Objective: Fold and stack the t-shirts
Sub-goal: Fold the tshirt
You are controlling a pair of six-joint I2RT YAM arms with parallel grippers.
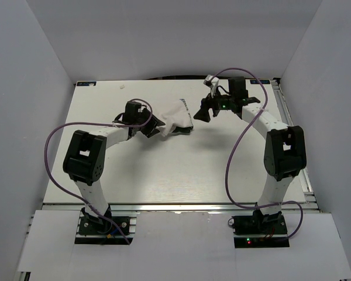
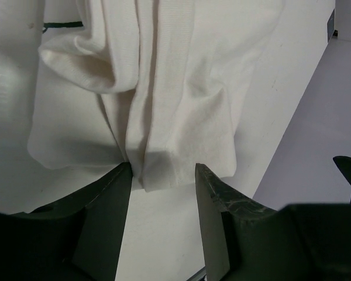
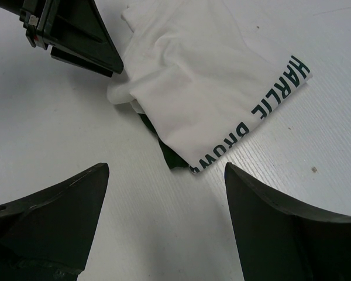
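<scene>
One white t-shirt (image 1: pixel 176 117) with dark green lettering lies bunched up at the middle back of the table. My left gripper (image 1: pixel 154 127) is at its left edge. In the left wrist view the left gripper (image 2: pixel 162 175) is open, and the shirt's folded edge (image 2: pixel 164 117) reaches just between the fingertips, touching the left finger (image 2: pixel 114 193). My right gripper (image 1: pixel 200 113) is at the shirt's right edge. In the right wrist view it (image 3: pixel 164 175) is open and empty above the table, just short of the shirt's lettered hem (image 3: pixel 222 88). No other t-shirt shows.
The white table (image 1: pixel 181 170) has grey walls at the back and both sides. A metal rail (image 1: pixel 286 117) runs along its right edge. Purple cables loop from both arms. The left gripper's dark body (image 3: pixel 76 35) shows at the top left of the right wrist view.
</scene>
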